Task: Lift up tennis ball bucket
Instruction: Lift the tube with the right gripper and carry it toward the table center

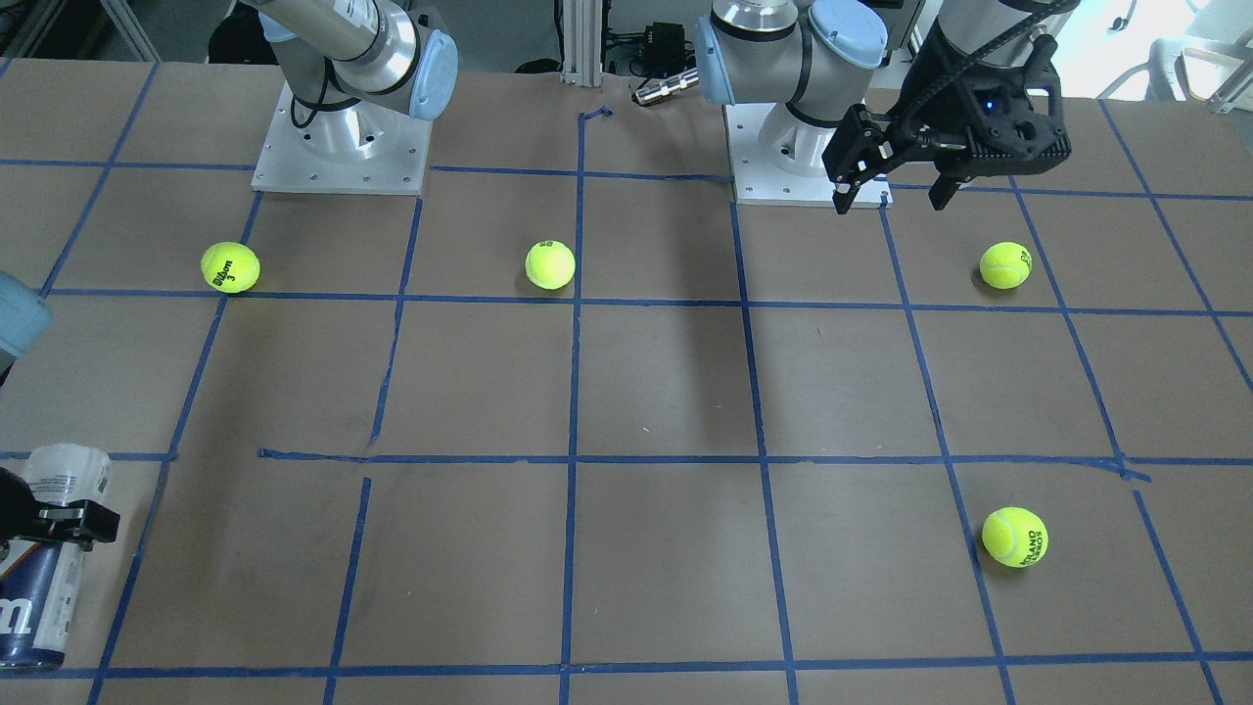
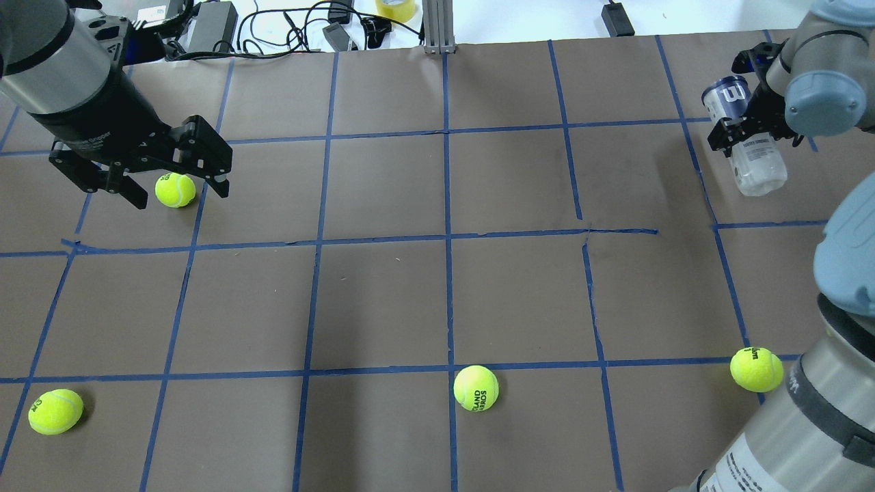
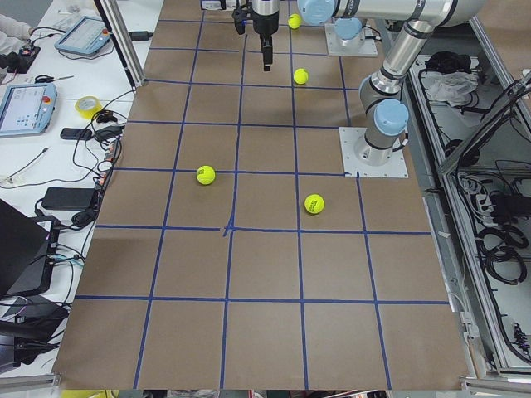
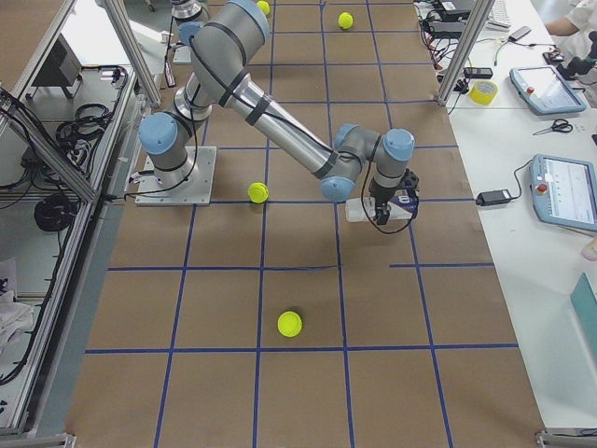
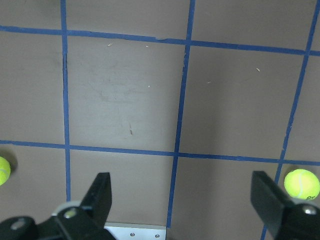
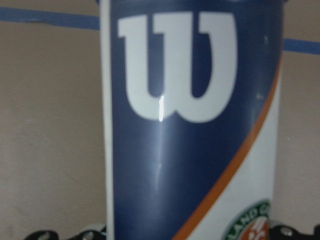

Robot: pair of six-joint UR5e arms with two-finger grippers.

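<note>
The tennis ball bucket (image 2: 753, 169) is a clear tube with a white and navy label. It lies sideways at the far right of the table. It also shows in the front view (image 1: 44, 587), the right side view (image 4: 359, 211) and close up in the right wrist view (image 6: 190, 150). My right gripper (image 2: 748, 133) is shut across its middle. I cannot tell whether the tube is off the table. My left gripper (image 2: 178, 195) hangs open and empty high above the table's left side, as the left wrist view (image 5: 182, 200) shows.
Several loose yellow-green tennis balls lie on the brown, blue-taped table (image 2: 383, 307): one far left (image 2: 176, 190), one near left (image 2: 55, 411), one near the middle (image 2: 476, 388), one near right (image 2: 756, 369). Cables and devices lie beyond the far edge (image 2: 273, 27).
</note>
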